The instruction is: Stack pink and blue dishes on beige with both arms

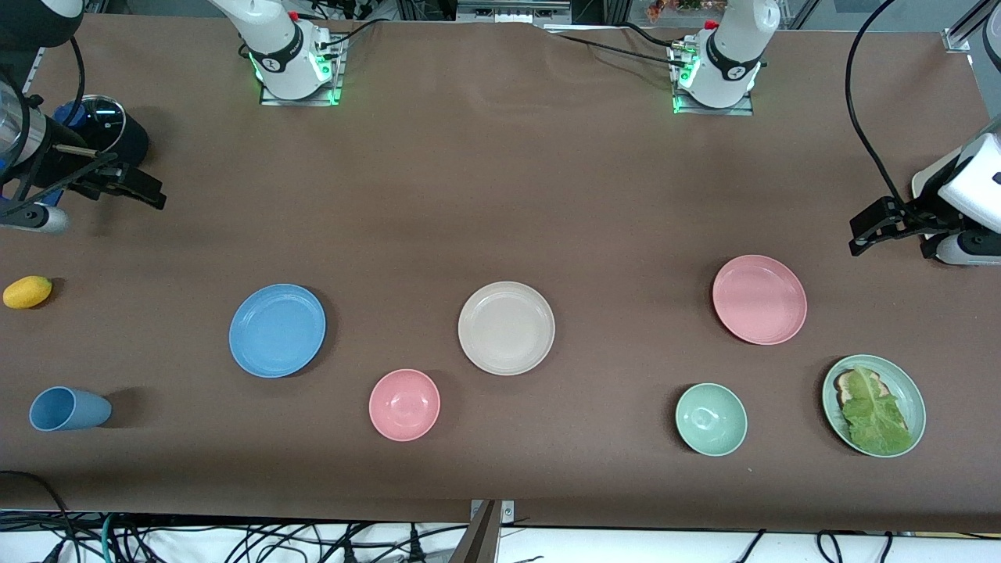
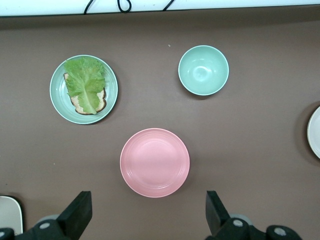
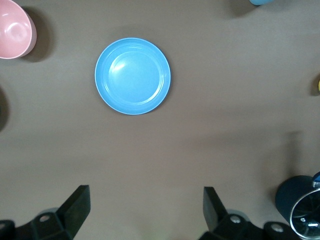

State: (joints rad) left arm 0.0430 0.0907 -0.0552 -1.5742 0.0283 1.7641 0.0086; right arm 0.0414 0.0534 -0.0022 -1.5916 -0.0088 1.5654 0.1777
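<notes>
The beige plate lies mid-table. The blue plate lies beside it toward the right arm's end, and shows in the right wrist view. The pink plate lies toward the left arm's end, and appears in the left wrist view. My right gripper hangs open and empty over the table's end, apart from the blue plate; its own view shows it wide open. My left gripper hangs open and empty over the other end, near the pink plate; its fingers are spread wide.
A pink bowl and a green bowl sit nearer the camera than the plates. A pale green plate holds bread and lettuce. A blue cup on its side, a yellow fruit and a dark lidded pot sit at the right arm's end.
</notes>
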